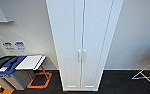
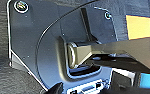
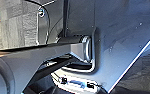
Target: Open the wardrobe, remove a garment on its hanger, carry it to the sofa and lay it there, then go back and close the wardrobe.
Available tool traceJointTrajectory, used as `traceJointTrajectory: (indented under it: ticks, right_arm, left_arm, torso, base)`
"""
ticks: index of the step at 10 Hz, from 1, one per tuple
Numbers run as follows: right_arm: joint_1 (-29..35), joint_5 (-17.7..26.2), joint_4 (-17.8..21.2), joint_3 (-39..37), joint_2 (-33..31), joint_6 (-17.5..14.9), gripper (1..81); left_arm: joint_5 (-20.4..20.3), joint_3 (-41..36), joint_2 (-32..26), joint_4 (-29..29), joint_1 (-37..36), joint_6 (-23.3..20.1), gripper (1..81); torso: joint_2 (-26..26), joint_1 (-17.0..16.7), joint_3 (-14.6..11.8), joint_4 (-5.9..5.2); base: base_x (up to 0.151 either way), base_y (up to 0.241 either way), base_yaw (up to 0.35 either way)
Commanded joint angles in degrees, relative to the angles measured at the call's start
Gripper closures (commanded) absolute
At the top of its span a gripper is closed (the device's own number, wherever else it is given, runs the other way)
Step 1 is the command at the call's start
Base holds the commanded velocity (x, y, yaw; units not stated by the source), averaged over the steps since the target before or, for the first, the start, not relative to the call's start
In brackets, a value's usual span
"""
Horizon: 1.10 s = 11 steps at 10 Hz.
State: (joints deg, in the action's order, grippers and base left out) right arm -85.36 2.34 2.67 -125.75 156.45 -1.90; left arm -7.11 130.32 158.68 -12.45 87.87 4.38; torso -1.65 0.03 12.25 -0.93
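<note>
1. Pincer state on either arm: cannot tell; wrist views taken up by the robot's own dark plate and jointed bar over dark carpet.
2. Straight ahead in the head view: wardrobe (image 1: 82, 42), tall, white, both doors shut, standing on the dark floor (image 1: 118, 81) against a pale wall.
3. Two small vertical handles (image 1: 81, 55) side by side at the door seam.
4. Left of the wardrobe: grey bin (image 1: 14, 77), blue item (image 1: 9, 66) on top, white board (image 1: 29, 62), orange frame (image 1: 39, 80) on the floor.
5. Far right: white wire rack (image 1: 147, 75).
</note>
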Motion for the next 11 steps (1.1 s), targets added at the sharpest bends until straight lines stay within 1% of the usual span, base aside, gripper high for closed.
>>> traceJointTrajectory:
  ticks: [1,2,4,11]
  right_arm:
    - [1.28,3.72,-0.03,0.86,-0.59,-0.21,1.0]
    - [1.37,3.72,-0.12,0.86,-0.59,-0.21,1.0]
    - [1.28,3.72,-0.3,0.86,-0.59,-0.12,1.0]
    - [0.93,3.72,0.05,-0.1,0.29,-0.12,1.0]
  left_arm:
    - [2.98,-0.68,-1.0,0.05,-0.46,-0.25,1.0]
    - [2.98,-0.68,-0.91,0.05,-0.46,-0.25,1.0]
    - [2.98,-0.85,-0.91,0.05,-0.37,-0.25,1.0]
    - [2.98,-0.76,-0.82,0.05,-0.19,-0.25,1.0]
  torso:
    - [0.0,0.0,0.0,0.0]
    - [0.0,0.0,0.0,0.0]
    - [0.0,-0.02,0.0,0.0]
    - [0.0,0.0,0.0,0.0]
  base:
    - [0.0,0.0,0.0]
    - [0.0,0.0,0.0]
    - [0.07,0.0,0.0]
    - [0.087,0.0,0.0]
